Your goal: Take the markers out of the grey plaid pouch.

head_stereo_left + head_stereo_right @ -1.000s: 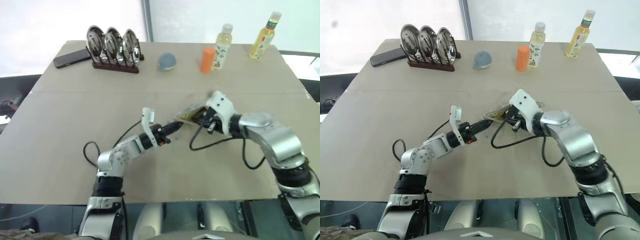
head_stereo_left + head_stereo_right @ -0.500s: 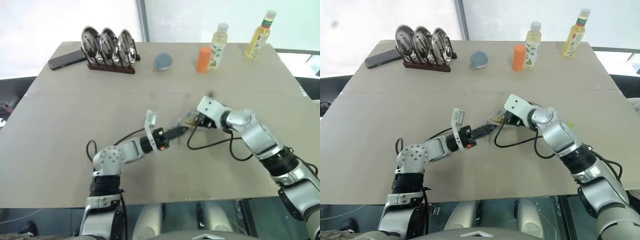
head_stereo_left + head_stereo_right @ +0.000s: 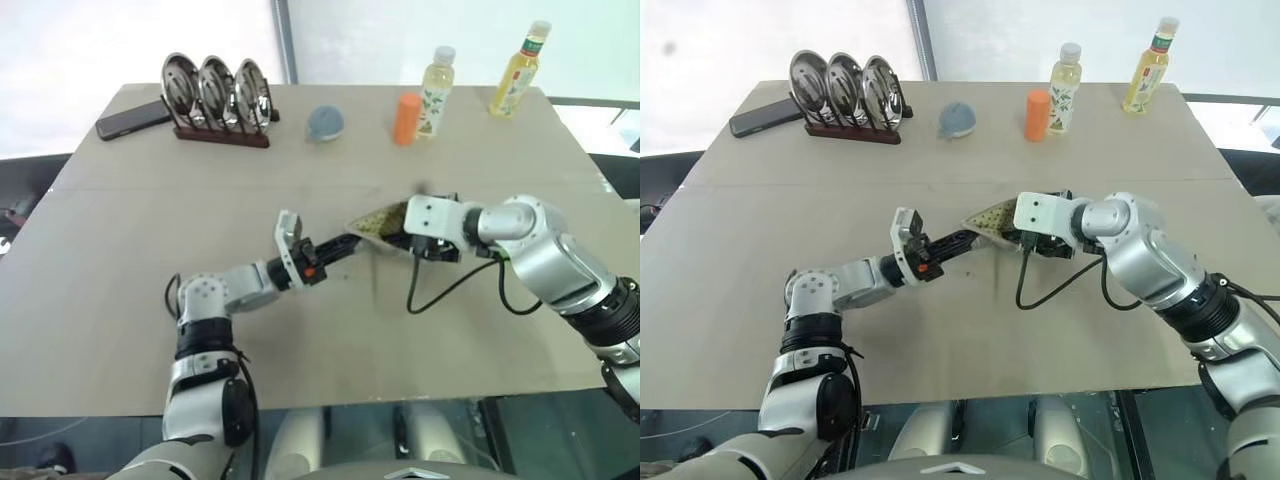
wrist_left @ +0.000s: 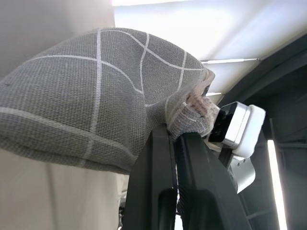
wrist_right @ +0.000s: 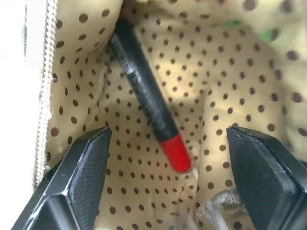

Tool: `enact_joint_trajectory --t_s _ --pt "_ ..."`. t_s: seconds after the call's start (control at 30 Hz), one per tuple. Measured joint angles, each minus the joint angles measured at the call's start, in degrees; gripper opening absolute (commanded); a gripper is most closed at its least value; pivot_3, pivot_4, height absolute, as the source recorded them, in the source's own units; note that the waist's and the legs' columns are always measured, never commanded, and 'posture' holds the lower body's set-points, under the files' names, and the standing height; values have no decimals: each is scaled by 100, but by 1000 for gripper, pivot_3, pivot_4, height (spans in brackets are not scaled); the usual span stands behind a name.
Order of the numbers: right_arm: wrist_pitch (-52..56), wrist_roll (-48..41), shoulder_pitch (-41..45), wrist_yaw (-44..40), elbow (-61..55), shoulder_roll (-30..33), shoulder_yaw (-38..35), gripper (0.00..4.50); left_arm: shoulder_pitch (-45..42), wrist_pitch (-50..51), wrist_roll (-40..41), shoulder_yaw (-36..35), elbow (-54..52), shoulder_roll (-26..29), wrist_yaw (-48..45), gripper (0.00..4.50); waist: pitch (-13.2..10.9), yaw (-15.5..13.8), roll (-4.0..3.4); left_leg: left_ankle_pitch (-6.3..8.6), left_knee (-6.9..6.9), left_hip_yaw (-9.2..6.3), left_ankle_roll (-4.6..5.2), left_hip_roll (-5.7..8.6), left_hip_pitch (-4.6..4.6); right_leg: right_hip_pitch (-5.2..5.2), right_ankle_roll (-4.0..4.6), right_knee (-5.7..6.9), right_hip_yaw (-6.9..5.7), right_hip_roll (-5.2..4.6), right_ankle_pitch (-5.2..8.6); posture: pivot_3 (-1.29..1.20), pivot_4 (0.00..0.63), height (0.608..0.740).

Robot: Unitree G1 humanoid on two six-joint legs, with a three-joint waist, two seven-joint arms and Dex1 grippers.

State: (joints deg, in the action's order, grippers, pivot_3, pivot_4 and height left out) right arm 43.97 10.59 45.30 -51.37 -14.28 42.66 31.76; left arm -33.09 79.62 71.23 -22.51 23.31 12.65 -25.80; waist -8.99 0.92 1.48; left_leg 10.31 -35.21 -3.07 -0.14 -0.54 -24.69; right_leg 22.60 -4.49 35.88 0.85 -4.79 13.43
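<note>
The right gripper (image 5: 168, 172) has its two black fingers (image 5: 79, 172) spread wide apart, holding nothing, its tips at the mouth of the grey plaid pouch (image 4: 91, 100). The left gripper (image 4: 175, 136) is pinched closed on a bunched corner of that pouch, holding it up above the middle of the tan table (image 3: 130, 290), between the two arms.

The pouch gapes toward the right gripper, showing a yellowish lining with brown dots (image 5: 206, 96). Inside lies one of the markers, a slim black-and-red marker (image 5: 148, 103). Its long axis runs slantwise along the lining, with the red end (image 5: 175, 152) nearest the right gripper and the black barrel reaching deeper into the pouch. A blurred green patch (image 5: 266, 33) shows further in; what it is cannot be made out. No writing can be read on the marker.

Along the table's far edge stand an orange cylinder (image 3: 406, 118) and two yellow drink bottles (image 3: 436, 92) with labels too small to read, a blue-grey round lump (image 3: 325, 122), a rack of three metal plates (image 3: 215, 95) and a dark phone (image 3: 132, 117).
</note>
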Motion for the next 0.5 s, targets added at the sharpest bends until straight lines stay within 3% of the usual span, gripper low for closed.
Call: enact_joint_trajectory --t_s 0.23,0.33,0.4,0.5 --pt "-1034 546 -9 577 1515 -1100 387 3903 114 3 -6 -14 -39 -154 117 0 5 7 7 -5 0 1 -9 0 7 -2 1 4 3 0 -1 0 150 740" --pt "-1546 754 45 932 2235 -1595 368 3129 151 0 3 -98 -124 -253 243 0 16 27 21 -5 2 4 -9 -2 52 -44 2 3 5 1 -1 0 150 740" --pt "-1846 869 75 1267 2748 -1969 300 3129 223 -7 14 -172 -246 -325 360 0 15 79 22 -3 8 5 -10 -5 108 -95 21 0 4 1 13 0 150 740" --pt "-2373 991 142 1635 3258 -2207 203 3129 360 -25 35 -235 -430 -433 527 0 16 143 23 -7 5 -20 -15 -1 110 -95 21 1 5 9 12 0 150 740"
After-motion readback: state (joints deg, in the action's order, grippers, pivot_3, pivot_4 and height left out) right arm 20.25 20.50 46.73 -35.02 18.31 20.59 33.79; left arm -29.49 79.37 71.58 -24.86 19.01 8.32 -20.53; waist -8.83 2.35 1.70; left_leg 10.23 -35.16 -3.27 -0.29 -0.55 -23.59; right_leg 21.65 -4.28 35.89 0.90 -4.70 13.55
